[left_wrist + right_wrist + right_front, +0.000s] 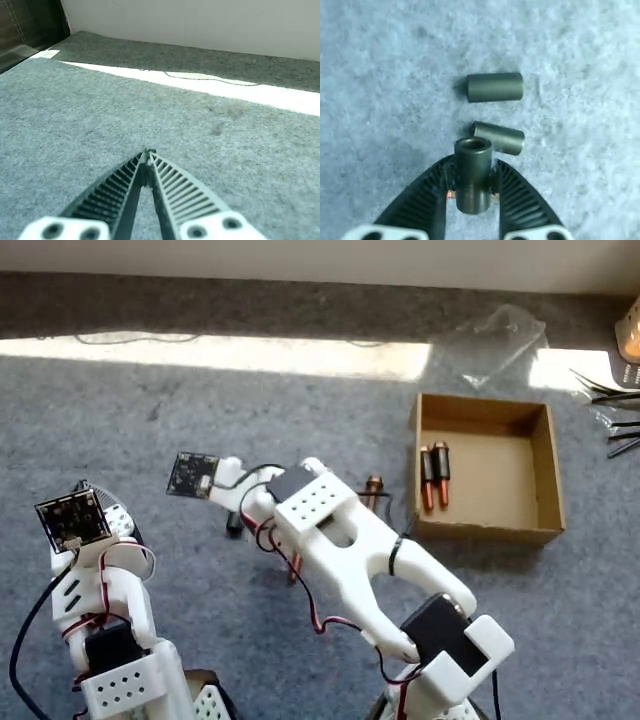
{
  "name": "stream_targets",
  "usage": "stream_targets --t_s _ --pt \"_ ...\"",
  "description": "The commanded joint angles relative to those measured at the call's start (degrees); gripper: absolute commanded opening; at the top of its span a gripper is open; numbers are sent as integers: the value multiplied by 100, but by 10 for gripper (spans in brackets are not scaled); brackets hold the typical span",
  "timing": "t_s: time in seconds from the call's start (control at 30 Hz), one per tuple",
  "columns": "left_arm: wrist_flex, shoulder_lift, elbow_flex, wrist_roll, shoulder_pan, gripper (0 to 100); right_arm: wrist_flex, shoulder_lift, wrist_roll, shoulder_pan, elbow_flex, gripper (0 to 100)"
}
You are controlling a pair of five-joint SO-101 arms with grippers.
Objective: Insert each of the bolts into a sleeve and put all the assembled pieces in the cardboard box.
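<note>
Right gripper (pixel 472 167): I am pinching a sleeve (pixel 472 180) between its fingers, the sleeve standing upright with its open end showing.
Just ahead of the right tips: a second sleeve (pixel 499 138) is lying on its side on the grey carpet (pixel 380 75), very close to the held one.
Farther ahead: a third sleeve (pixel 495 87) is lying on its side, apart from the second.
Left gripper (pixel 147 156): its fingers are pressing together tip to tip, hovering over the carpet.
Bolt (pixel 373 486): it is lying behind the right gripper, beside its arm, just outside the box wall.
Cardboard box (pixel 480 530): it is sitting well apart from the right gripper, back beside the arm; two assembled pieces (pixel 434 475) are lying side by side inside, near the wall closest to that gripper.
</note>
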Motion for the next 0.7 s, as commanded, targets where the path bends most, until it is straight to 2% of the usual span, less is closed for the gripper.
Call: stream_targets --t_s 0.0,0.23,0.4,0.67 --pt "-9 -75 119 9 -66 13 822 -92 -598 347 -1165 5" --pt "9 -75 119 9 22 14 1130 -40 -1811 1297 -2009 5" --pt "18 -75 119 0 84 14 1121 -40 -1899 1640 -2000 6" --pt "18 -75 119 0 84 14 251 664 -1908 1745 -1648 6"
